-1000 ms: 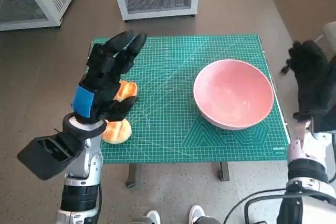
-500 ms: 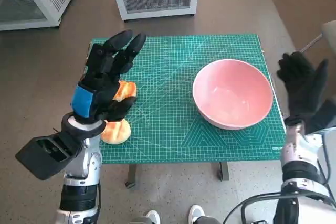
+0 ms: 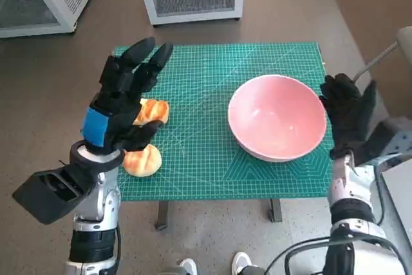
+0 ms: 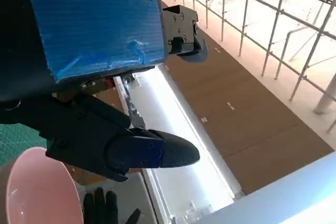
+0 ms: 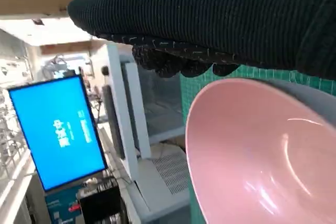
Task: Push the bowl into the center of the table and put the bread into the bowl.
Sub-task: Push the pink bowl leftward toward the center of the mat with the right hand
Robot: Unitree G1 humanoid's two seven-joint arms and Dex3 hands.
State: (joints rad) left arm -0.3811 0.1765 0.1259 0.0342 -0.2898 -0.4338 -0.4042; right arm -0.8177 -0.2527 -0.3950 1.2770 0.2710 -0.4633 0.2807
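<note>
pressing flat against the pink bowl, the right hand is spread; left hand splayed.

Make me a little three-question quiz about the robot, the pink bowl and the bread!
1. True or false: the bread is already inside the pink bowl.
2. Which hand is right beside the bowl's rim? A) the left hand B) the right hand
3. Fill in: the table is covered by a ______ cutting mat.

Key
1. False. The bread lies on the mat, apart from the bowl, under the raised left hand.
2. B. The gloved right hand is at the bowl's outer edge; the left hand holds nothing.
3. Green.
</note>
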